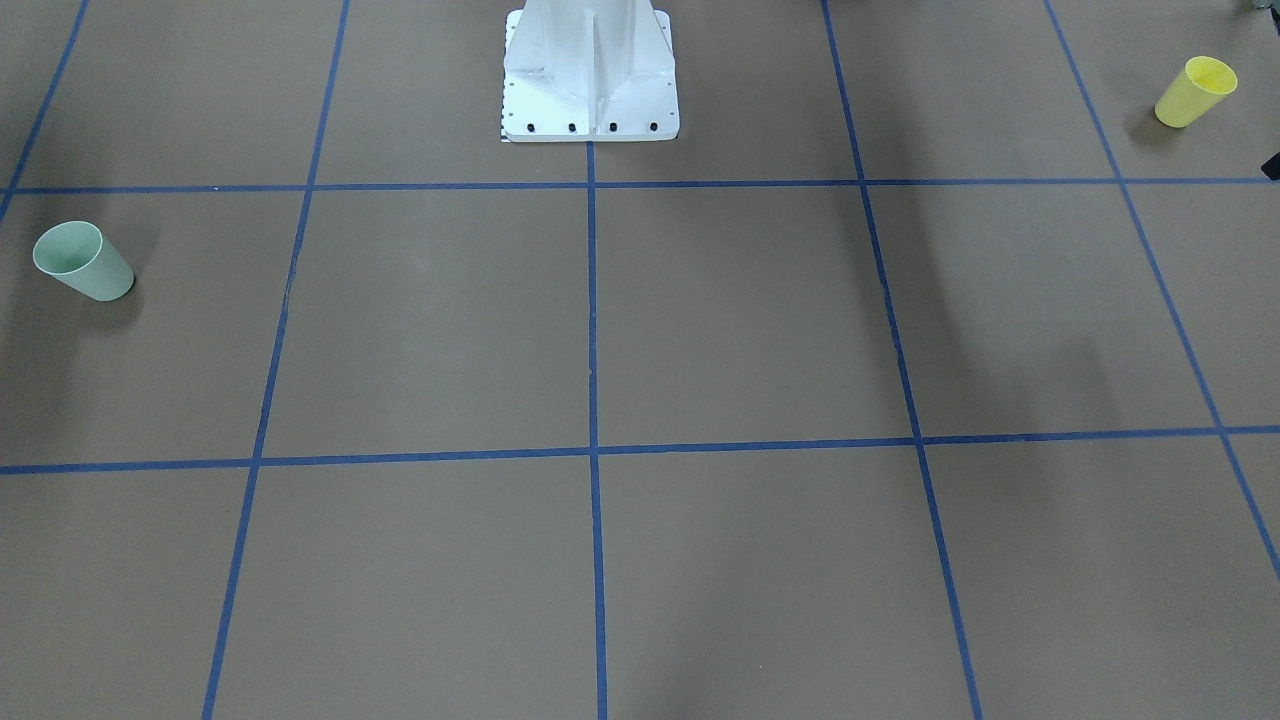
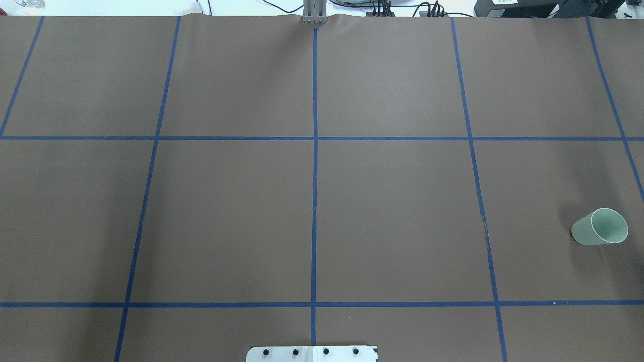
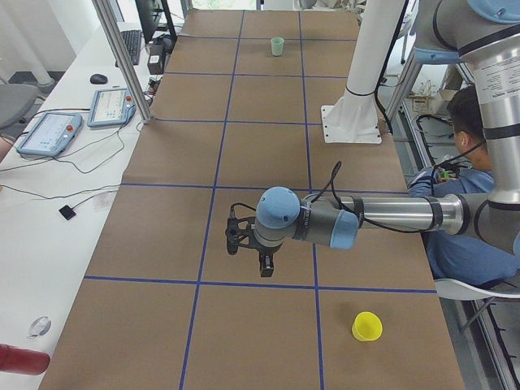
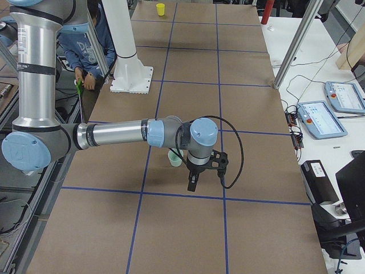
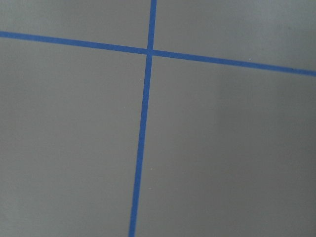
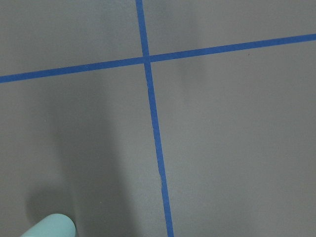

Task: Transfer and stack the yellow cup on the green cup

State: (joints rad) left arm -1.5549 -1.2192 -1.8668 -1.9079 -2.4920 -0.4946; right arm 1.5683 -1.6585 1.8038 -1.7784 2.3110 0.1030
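The yellow cup stands upright near the table's end on my left side; it also shows in the exterior left view and, far off, in the exterior right view. The green cup stands upright at the opposite end, and its base shows at the bottom of the right wrist view. My left gripper hangs above the table, well away from the yellow cup. My right gripper hangs high above the table, some way from the green cup. Both grippers are open.
The white robot base stands at the table's middle edge. Blue tape lines grid the brown table. Teach pendants lie on a side table across from the robot. A seated person is beside the robot.
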